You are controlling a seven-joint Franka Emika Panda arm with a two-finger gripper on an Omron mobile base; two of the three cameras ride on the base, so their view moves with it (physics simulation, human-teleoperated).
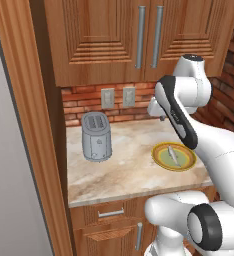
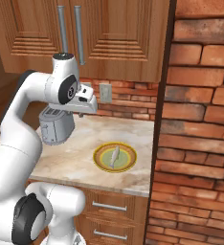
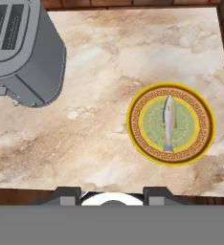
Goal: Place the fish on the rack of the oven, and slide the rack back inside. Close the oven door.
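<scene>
1. Left base view: the fish lies on a round yellow-green plate near the right end of a marbled counter. A grey toaster stands upright to the plate's left, well apart from it, before a brick wall with two wall outlets. The white arm crosses above the plate; its jaws are hidden here.

2. Right base view: the fish rests lengthwise in the middle of the plate, close to the counter's front edge and beside a brick pillar. The arm's hand hangs above the counter between the toaster and the plate, touching neither.

3. Hand view: looking down, the fish lies along the plate's centre, with the toaster at upper left. Two dark tips of the gripper stand apart with nothing between them, high above the counter.
</scene>
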